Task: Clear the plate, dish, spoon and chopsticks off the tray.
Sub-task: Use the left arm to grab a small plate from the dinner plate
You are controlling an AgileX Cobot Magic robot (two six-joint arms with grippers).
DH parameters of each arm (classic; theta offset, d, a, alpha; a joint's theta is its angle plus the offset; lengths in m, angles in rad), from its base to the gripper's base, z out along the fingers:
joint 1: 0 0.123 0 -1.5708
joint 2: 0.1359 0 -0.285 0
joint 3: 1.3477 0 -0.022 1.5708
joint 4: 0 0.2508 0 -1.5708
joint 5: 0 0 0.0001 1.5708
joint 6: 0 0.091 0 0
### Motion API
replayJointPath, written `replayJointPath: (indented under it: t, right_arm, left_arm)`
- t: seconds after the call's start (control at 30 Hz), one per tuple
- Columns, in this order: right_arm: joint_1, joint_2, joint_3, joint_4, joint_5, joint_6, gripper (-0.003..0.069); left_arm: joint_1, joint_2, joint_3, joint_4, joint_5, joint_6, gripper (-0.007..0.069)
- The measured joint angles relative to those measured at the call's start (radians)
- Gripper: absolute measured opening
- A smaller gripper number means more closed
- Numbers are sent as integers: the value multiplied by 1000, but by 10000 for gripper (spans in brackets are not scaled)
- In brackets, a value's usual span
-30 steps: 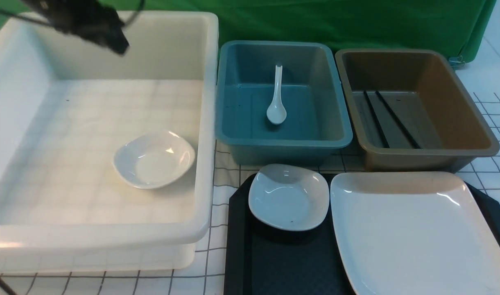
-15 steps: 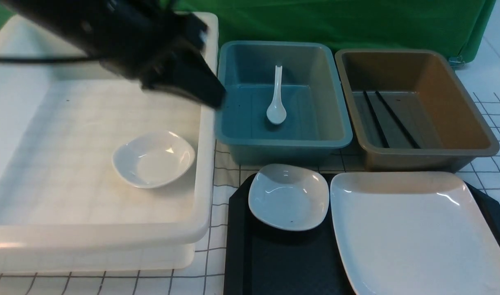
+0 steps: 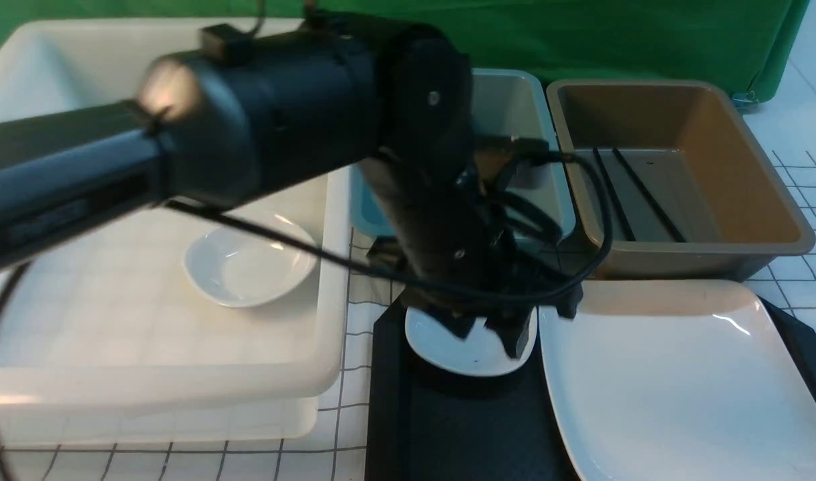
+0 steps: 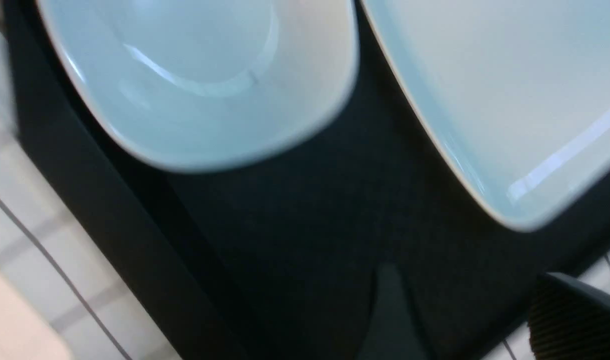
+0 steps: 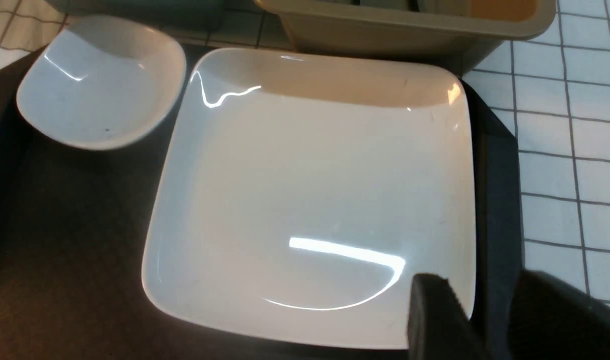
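— Where is the left tool [image 3: 491,334]?
— Over the far left corner of the tray [image 3: 448,427], just above the small dish [image 3: 471,354] that sits there. Its fingers [image 3: 514,341] stand apart, released, with nothing gripped between them. They do not touch the dish.
— And the plate [image 3: 675,374]?
— Flat on the tray, filling its right part. It lies just beside the dish but apart from it, and a dark strip of tray shows between them.
— The right tool [image 5: 477,320]?
— Only its own wrist view shows it. It hangs above the tray's right side, toward the corner away from the bins, fingers parted and holding nothing. The plate's edge and the tray's rim show through the gap.
— Chopsticks [image 3: 646,194]?
— Off the tray, lying side by side in the brown bin [image 3: 688,250]. That bin stands on the bench [image 3: 805,284] just beyond the tray's right part.
— The spoon?
— I cannot see it. The left arm [image 3: 281,127] covers most of the blue bin [image 3: 514,100], which stands beyond the tray's left part.
— Anything else?
— A big white bin [image 3: 160,384] to the left of the tray. A second dish [image 3: 247,264] lies in it, the same shape as the one on the tray.
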Motion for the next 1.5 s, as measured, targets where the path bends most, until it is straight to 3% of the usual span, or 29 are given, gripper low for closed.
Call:
replayJointPath:
  t: [0.07, 0.3, 1.07, 1.23, 1.5]
  right_arm:
    - [18, 0, 0, 0, 2, -2, 240]
    - [39, 0, 0, 0, 12, -4, 240]
    - [44, 0, 0, 0, 12, -5, 240]
    - [44, 0, 0, 0, 12, -5, 240]
    - [44, 0, 0, 0, 11, -5, 240]
  left_arm:
    - [18, 77, -93, 62, 37, -3, 430]
    - [76, 209, -228, 111, 99, -3, 449]
    - [84, 391, -246, 283, 17, -2, 450]
    - [85, 403, -246, 233, -28, 7, 450]
    - [85, 406, -256, 45, -2, 114, 450]
